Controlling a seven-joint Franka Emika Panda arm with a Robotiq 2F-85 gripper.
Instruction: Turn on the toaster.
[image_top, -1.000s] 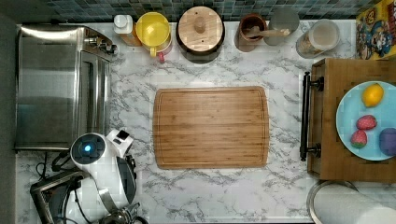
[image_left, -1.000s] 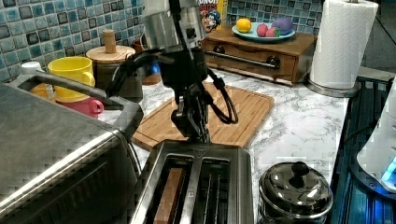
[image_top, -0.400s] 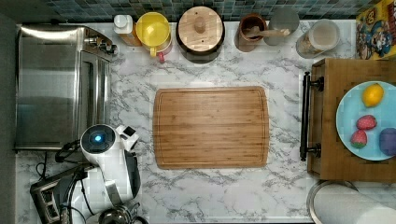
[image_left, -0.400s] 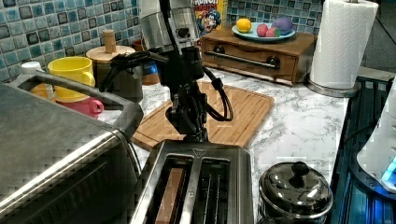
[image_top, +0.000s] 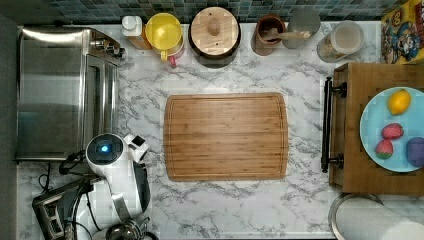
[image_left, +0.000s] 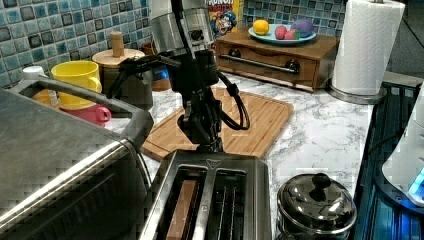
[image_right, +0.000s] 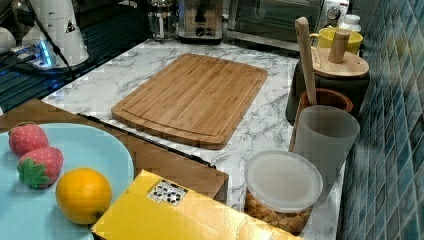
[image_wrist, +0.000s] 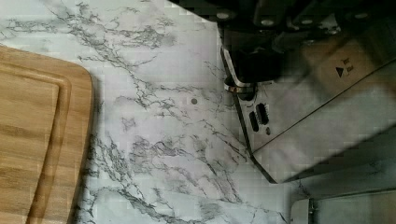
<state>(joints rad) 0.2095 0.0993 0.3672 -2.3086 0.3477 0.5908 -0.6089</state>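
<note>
The small steel two-slot toaster (image_left: 210, 200) stands in front of the toaster oven; in the top view it lies at the lower left (image_top: 50, 210), partly under my arm (image_top: 112, 165). My gripper (image_left: 208, 144) points down at a tilt at the toaster's far end in the left view, fingers shut and empty. In the wrist view the dark fingers (image_wrist: 261, 23) sit right over the black lever (image_wrist: 254, 65) on the toaster's steel end face (image_wrist: 317, 107). Whether they touch the lever I cannot tell. A brown slice stands in one slot (image_left: 182, 210).
The big toaster oven (image_top: 60, 90) is beside the toaster. A wooden cutting board (image_top: 225, 135) lies mid-counter. A lidded steel pot (image_left: 315, 205) stands at the toaster's other side. Mugs and jars line the tiled wall; a wooden box (image_top: 350, 165) holds a fruit plate.
My arm has shifted slightly up and right in the top view. In the left view the gripper has stayed at the toaster's end.
</note>
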